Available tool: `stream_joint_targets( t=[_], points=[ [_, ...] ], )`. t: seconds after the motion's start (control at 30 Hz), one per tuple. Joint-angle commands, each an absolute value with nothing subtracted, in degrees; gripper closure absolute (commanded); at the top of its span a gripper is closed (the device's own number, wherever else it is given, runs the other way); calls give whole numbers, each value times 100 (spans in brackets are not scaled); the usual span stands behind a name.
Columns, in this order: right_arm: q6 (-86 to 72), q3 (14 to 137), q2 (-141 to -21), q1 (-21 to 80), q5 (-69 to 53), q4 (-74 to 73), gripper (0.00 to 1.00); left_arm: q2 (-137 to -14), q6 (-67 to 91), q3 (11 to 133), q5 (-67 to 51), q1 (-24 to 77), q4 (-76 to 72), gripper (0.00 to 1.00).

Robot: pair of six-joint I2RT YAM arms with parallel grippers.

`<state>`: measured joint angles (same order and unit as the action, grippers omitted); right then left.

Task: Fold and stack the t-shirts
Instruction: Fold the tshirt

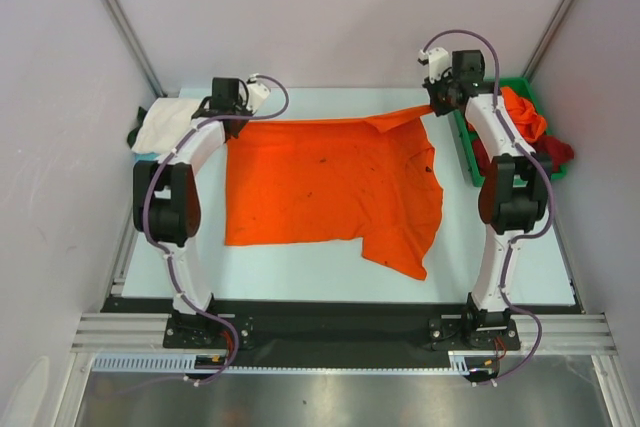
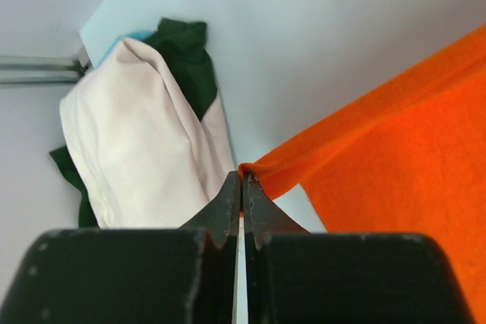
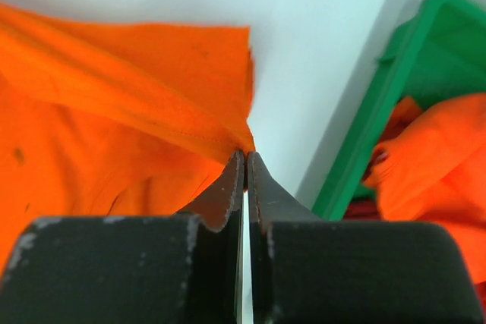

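A bright orange t-shirt (image 1: 330, 187) lies spread over the middle of the table, its far edge lifted and stretched between both grippers. My left gripper (image 1: 237, 107) is shut on the shirt's far left corner (image 2: 254, 168). My right gripper (image 1: 441, 97) is shut on the far right corner (image 3: 241, 142). A folded white t-shirt (image 1: 165, 125) lies at the far left, with dark green cloth (image 2: 186, 58) under it. More orange t-shirts (image 1: 522, 112) and a dark red one (image 1: 555, 152) are heaped in the green bin (image 1: 467, 152) at the far right.
Grey walls close in the table on the left, far and right sides. The green bin's rim (image 3: 372, 119) stands just right of the right gripper. The folded pile (image 2: 137, 134) sits just left of the left gripper.
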<state>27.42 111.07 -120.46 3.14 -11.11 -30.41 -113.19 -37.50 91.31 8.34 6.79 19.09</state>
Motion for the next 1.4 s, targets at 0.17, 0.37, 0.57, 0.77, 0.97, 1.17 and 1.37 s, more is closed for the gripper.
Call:
stream_joint_targets(
  t=[0.17,0.37,0.57,0.77,0.97,1.17,1.37],
  points=[
    [2707,9906,-10890,316,-1362,-3515,100,-10328,-3639,8140,817,650,1582,100],
    [2663,9099,-10345,334,-1512,-3657,100,-9958,-3516,7577,730,659,1590,100],
    [2619,8798,-10274,325,-1485,-3516,100,-9967,-3366,7550,633,685,1688,100],
    [2198,9727,-10774,106,-1433,-3410,100,-10457,-3340,8234,676,729,1933,99],
    [1635,12091,-11513,-289,-1450,-3804,100,-11161,-3068,10263,756,773,2960,100],
    [1564,12771,-11251,-439,-1468,-3999,100,-10716,-2927,10855,607,949,3392,100],
    [1670,11779,-9644,-457,-1485,-3999,100,-9250,-2874,10091,588,1256,3323,99]
  ],
)
